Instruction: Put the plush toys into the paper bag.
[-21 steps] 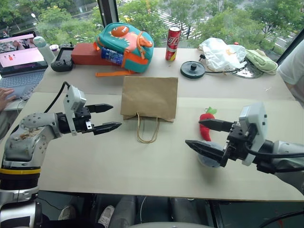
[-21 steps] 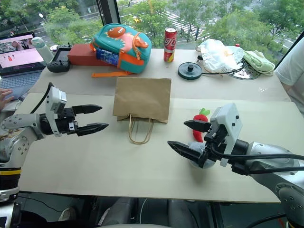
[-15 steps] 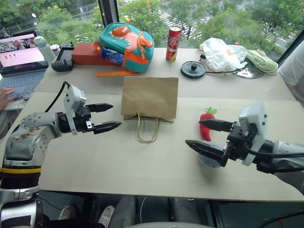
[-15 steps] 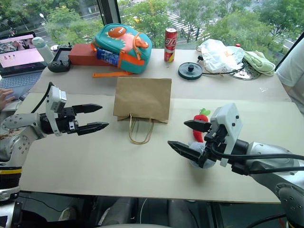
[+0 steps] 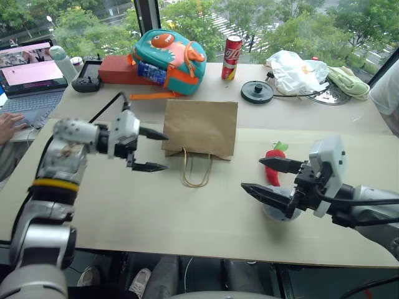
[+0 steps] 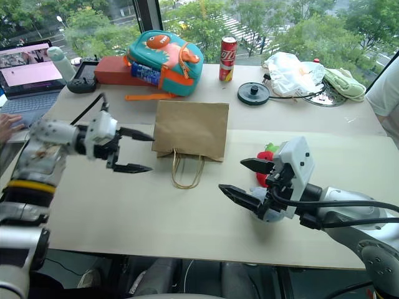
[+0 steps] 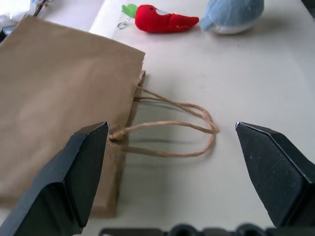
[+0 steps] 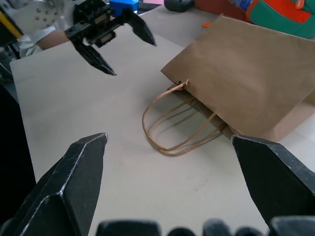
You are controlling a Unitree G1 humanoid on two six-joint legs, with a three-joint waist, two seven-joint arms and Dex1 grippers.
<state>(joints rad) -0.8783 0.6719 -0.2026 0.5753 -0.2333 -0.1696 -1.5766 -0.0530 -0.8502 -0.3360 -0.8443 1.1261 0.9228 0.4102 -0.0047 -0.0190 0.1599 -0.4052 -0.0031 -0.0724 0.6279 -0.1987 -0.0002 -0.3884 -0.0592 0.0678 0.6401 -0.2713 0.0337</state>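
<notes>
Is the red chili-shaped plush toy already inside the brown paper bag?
No, the red chili-shaped plush toy lies on the table beside the flat brown paper bag.

Desk (image 5: 156, 212): pale beige top with a seam running across it. Near half: brown paper bag (image 5: 201, 128) lying flat, its two cord handles (image 5: 196, 174) loose on the surface toward the robot. To its right, red chili plush (image 5: 274, 163) with green top, and just nearer, a pale grey round plush (image 7: 231, 14). Far half, left to right: laptop (image 5: 30, 78), black controller (image 5: 86, 76), red box (image 5: 118, 68), teal-and-orange dinosaur backpack (image 5: 169, 59), red can (image 5: 231, 57) upright, black round lid (image 5: 257, 91), white plastic bag (image 5: 294, 70), green cloth (image 5: 348, 81).
</notes>
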